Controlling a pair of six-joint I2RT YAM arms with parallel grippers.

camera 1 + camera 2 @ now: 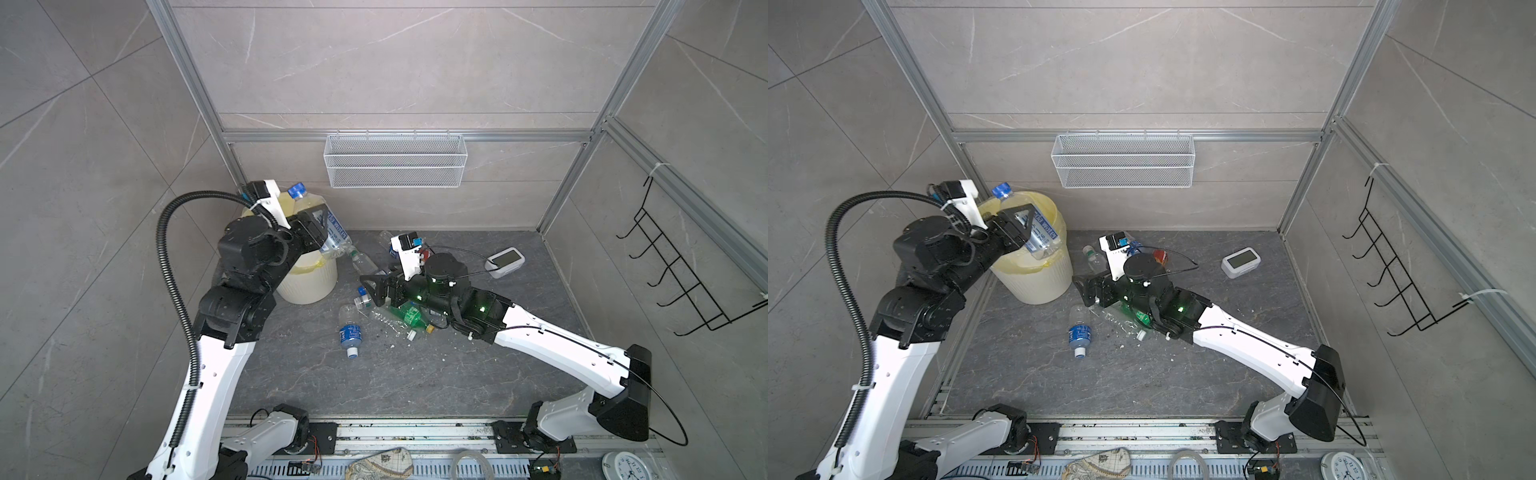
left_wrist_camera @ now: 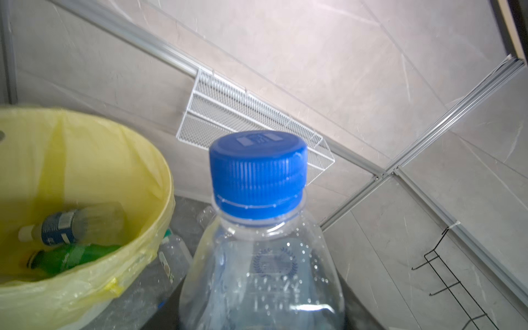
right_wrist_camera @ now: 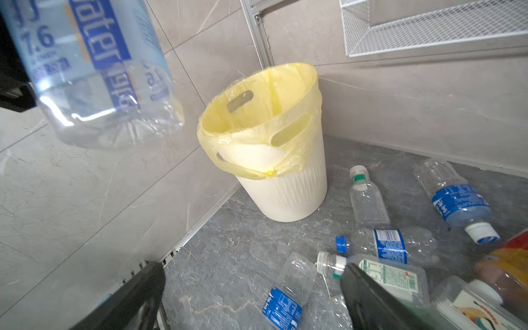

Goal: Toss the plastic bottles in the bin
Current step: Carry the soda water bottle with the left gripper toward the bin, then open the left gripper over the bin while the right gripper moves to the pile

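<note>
My left gripper (image 1: 321,231) is shut on a clear plastic bottle (image 1: 332,232) with a blue cap (image 2: 258,168) and blue label. It hangs tilted, cap uppermost, over the near rim of the bin (image 1: 309,286), a cream ribbed bucket with a yellow bag (image 2: 85,160). Inside lie a blue-labelled bottle (image 2: 61,227) and a green one (image 2: 77,254). My right gripper (image 3: 253,275) stands open, low over the floor among loose bottles: a blue-labelled one (image 1: 350,330), a green one (image 1: 411,316), a clear one (image 1: 363,262) and an orange-red one (image 1: 1160,255).
A white digital clock (image 1: 505,261) lies on the floor at the right. A white wire mesh basket (image 1: 395,160) hangs on the back wall and a black wire rack (image 1: 673,266) on the right wall. Bare grey floor (image 1: 415,374) lies toward the front.
</note>
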